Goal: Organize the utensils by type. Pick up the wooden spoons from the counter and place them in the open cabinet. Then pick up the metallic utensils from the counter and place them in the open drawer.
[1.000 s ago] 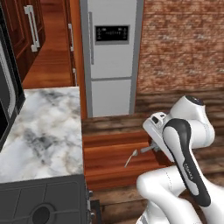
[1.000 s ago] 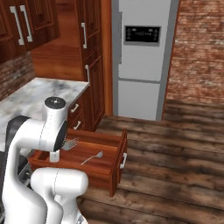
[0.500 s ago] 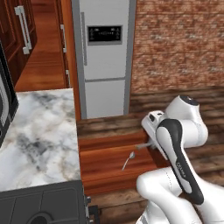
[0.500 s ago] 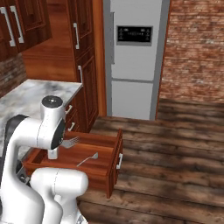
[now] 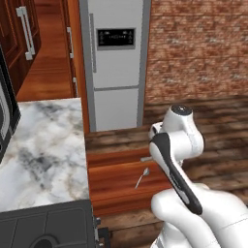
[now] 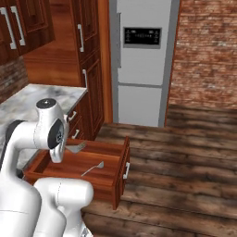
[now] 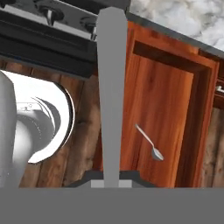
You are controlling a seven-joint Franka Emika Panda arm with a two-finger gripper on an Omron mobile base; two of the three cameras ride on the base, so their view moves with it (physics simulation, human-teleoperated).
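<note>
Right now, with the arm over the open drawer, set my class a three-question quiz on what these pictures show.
1. True or false: a slim metal spoon already lies on the wood bottom of the open drawer.
2. What do the robot's fingers hold in the hand view?
A. a wooden spoon
B. a grey metal utensil
C. nothing
3. Fill in: behind the drawer, beside the brick wall, stands a tall grey ____.

Key
1. True.
2. B; its long flat handle runs up from the gripper.
3. Fridge.
</note>
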